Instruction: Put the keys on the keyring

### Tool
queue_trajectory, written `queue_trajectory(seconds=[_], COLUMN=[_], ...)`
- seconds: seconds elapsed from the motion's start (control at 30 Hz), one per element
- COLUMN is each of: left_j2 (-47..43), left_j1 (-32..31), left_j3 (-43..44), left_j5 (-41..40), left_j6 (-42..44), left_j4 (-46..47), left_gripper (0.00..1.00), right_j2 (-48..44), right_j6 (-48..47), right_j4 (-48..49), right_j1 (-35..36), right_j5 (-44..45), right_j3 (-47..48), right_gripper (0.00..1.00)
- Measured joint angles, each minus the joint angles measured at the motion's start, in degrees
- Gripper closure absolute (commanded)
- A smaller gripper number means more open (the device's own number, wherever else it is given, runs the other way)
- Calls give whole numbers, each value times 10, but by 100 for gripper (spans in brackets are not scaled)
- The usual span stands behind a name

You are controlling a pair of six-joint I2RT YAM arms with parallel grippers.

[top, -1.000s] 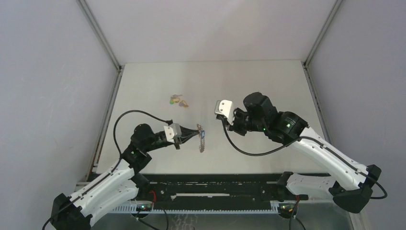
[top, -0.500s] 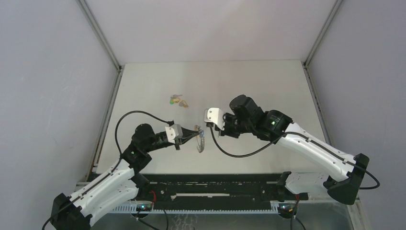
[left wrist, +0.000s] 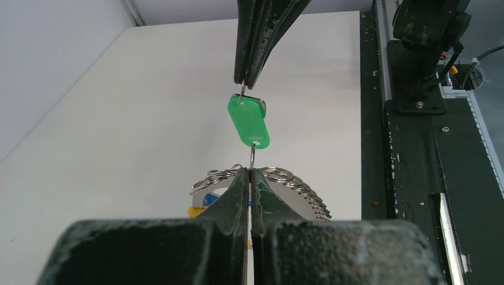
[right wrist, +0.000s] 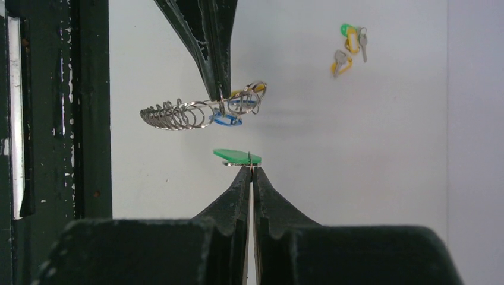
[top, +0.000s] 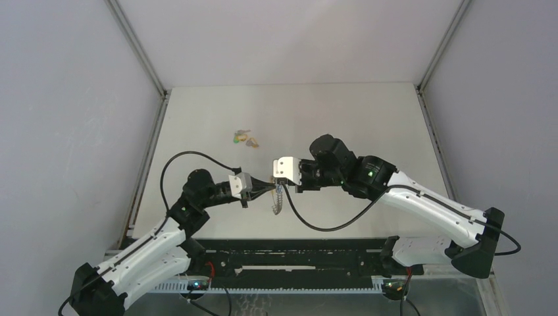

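Threading step: left gripper (left wrist: pixel 250 178) clamps keyring (right wrist: pixel 178 114), right gripper (right wrist: pixel 252 172) pinches green key (left wrist: pixel 248 122) at its 6 o'clock, likely needing fine alignment next

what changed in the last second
The right gripper swung left and nearer, up to the left gripper; it pinches a green key right by the keyring. The left gripper barely shifted, shut on the keyring. The loose keys farther back have not moved.

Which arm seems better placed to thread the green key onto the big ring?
The right, probably. The right gripper is shut on the green key, close beside the keyring, while the left gripper is clamped on the keyring, acting as holder.
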Motion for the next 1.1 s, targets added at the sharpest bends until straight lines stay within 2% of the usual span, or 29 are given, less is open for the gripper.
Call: queue_trajectory(seconds=[0.47, 1.1], left_j2=[2, 2], left_j1=[0, 0], left_j3=[0, 0], left_j5=[9, 9], left_j6=[-4, -5], left_j4=[4, 16], left_gripper=[100, 100], right_j2=[8, 19], right_j6=[-22, -22], right_j4=[5, 12], right_j1=[36, 54], right_j5=[38, 39], right_j3=[-3, -3], right_gripper=[100, 100])
